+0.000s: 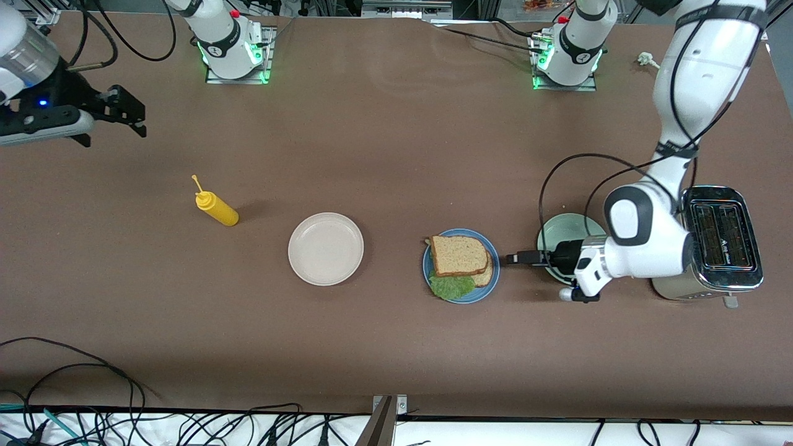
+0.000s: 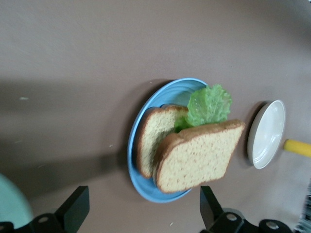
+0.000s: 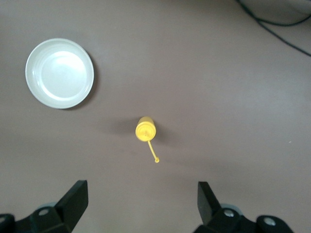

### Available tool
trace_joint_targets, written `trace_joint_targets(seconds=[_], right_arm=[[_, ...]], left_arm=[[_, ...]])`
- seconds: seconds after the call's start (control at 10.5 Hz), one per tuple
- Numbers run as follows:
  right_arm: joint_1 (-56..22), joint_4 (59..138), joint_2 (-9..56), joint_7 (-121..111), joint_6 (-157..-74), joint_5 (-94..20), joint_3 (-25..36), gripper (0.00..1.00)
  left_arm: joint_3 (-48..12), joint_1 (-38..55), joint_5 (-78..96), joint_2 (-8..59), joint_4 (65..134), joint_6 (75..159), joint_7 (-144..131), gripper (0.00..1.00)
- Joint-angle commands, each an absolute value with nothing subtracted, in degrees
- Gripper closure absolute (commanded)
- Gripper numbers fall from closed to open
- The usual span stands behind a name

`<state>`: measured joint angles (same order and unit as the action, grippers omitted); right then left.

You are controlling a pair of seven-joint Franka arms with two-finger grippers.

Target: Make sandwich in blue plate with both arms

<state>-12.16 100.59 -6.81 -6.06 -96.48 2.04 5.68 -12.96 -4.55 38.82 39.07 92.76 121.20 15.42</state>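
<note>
The sandwich lies on the blue plate: a brown top slice sits askew on a lower slice, and green lettuce pokes out at the edge nearer the front camera. My left gripper is open and holds nothing, just beside the plate toward the left arm's end. In the left wrist view, the top slice, lettuce and plate lie ahead of the open left gripper. My right gripper hangs open and empty, up at the right arm's end of the table, where that arm is drawing back. The right wrist view shows the right gripper over bare table.
A pale mint plate lies under the left wrist, with a silver toaster beside it. A cream plate sits mid-table, and a yellow squeeze bottle stands toward the right arm's end. Cables run along the table edge nearest the front camera.
</note>
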Motion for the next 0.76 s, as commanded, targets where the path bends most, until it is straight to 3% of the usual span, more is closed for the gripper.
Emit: trace_joint_targets(seconds=[0.0, 0.57, 0.67], right_arm=[[3.0, 95.8, -3.8, -3.1, -96.3, 1.9, -7.7, 0.00], [3.8, 95.8, -3.3, -1.1, -98.5, 1.2, -6.1, 0.00], [3.8, 95.8, -2.9, -1.1, -100.4, 1.3, -6.1, 0.00]], left_arm=[[-12.3, -4.1, 29.1, 26.4, 103.8, 125.2, 15.3, 0.00], [-12.0, -5.5, 25.6, 13.0, 113.0, 128.1, 15.3, 0.00], [-9.0, -5.3, 25.3, 10.0, 113.1, 127.1, 15.2, 0.00]])
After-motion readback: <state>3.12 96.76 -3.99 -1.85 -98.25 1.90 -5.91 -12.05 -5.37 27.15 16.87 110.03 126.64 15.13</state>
